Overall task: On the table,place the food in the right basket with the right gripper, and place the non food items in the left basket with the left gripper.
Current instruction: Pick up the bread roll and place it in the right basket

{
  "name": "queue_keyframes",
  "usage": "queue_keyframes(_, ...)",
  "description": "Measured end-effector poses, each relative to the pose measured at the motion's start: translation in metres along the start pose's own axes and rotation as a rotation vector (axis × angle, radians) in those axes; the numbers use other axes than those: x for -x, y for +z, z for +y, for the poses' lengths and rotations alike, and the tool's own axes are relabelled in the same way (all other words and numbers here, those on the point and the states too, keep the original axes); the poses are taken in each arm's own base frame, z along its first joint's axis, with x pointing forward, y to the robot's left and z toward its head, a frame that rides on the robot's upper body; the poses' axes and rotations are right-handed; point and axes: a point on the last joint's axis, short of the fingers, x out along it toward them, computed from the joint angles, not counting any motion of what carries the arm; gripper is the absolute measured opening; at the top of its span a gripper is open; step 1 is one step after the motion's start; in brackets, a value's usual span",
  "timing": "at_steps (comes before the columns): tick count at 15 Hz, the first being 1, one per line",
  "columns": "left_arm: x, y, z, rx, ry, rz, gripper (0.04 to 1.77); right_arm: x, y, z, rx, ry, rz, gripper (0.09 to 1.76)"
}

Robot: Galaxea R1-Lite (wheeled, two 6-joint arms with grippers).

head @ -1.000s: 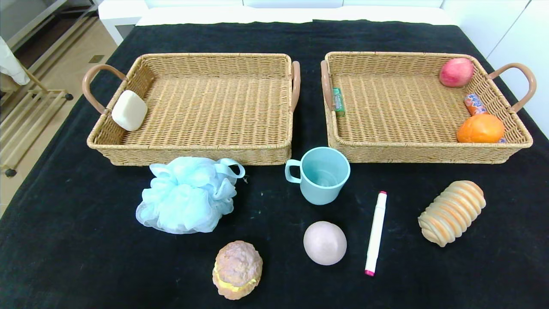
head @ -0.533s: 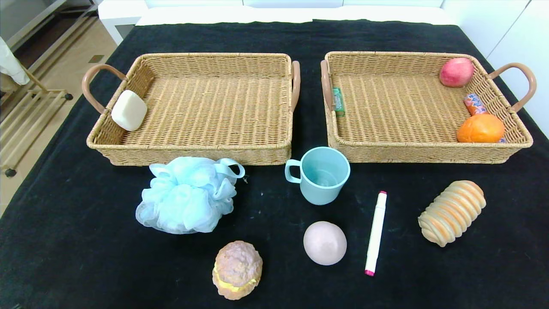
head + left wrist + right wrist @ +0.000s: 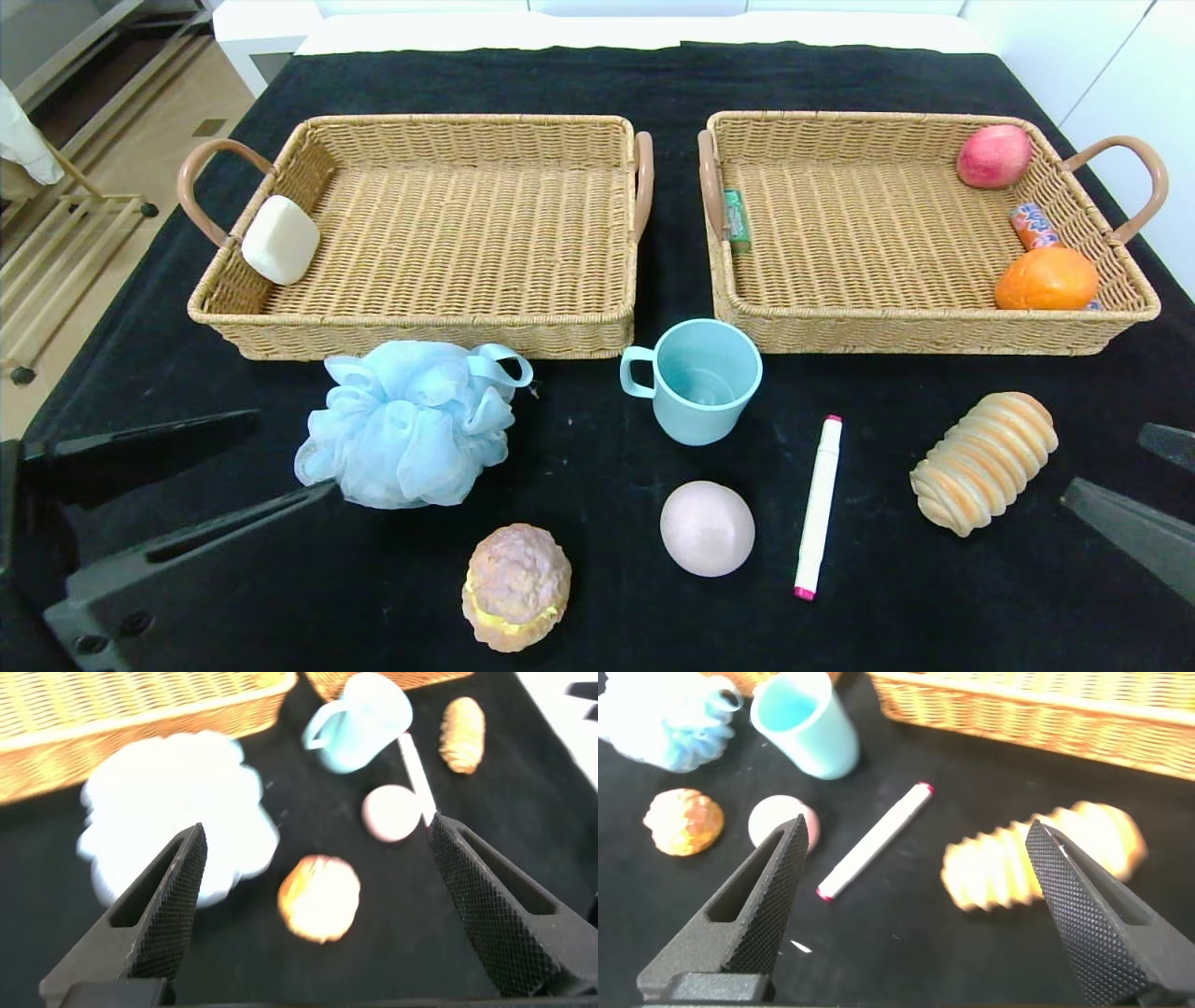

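Note:
On the black cloth lie a blue bath puff [image 3: 411,425], teal cup [image 3: 695,378], white marker [image 3: 819,504], pink ball [image 3: 707,527], cream-filled bun [image 3: 516,585] and ridged bread [image 3: 983,460]. The left basket [image 3: 429,331] holds a white soap [image 3: 280,240]. In the right basket [image 3: 934,327] are a peach [image 3: 994,156], an orange [image 3: 1046,279] and two small packets. My left gripper [image 3: 297,452] is open at the near left beside the bath puff [image 3: 177,803], left of the bun [image 3: 320,896]. Open too, my right gripper [image 3: 1106,462] hovers just right of the ridged bread [image 3: 1036,859].
The table's right edge runs close to the right basket's handle [image 3: 1134,177]. A wooden rack [image 3: 56,252] stands on the floor off the left edge. Bare cloth lies between the loose items and along the near edge.
Both grippers have come into the head view from the near corners, the left toward the bath puff, the right toward the ridged bread. No object has moved.

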Motion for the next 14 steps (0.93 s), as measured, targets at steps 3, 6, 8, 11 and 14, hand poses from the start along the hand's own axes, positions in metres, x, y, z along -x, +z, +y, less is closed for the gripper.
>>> queue_keyframes(3, -0.026, 0.009, 0.004, -0.031, -0.029, 0.035, 1.72, -0.026, 0.005, 0.012, 0.010, 0.029, 0.022, 1.71)
queue_keyframes(6, -0.042, 0.007, 0.004, -0.049, -0.049, 0.075, 1.72, -0.046, 0.003, 0.019, 0.016, 0.055, 0.053, 1.71)
queue_keyframes(8, -0.046, 0.006, 0.004, -0.066, -0.049, 0.084, 1.72, -0.052, 0.000, 0.019, 0.020, 0.038, 0.075, 1.71)
queue_keyframes(11, -0.047, 0.005, 0.004, -0.070, -0.050, 0.090, 1.72, -0.055, -0.003, 0.020, 0.024, 0.021, 0.098, 1.71)
queue_keyframes(14, -0.047, 0.004, 0.004, -0.071, -0.051, 0.093, 1.72, -0.058, -0.004, 0.017, 0.026, -0.045, 0.107, 1.71)
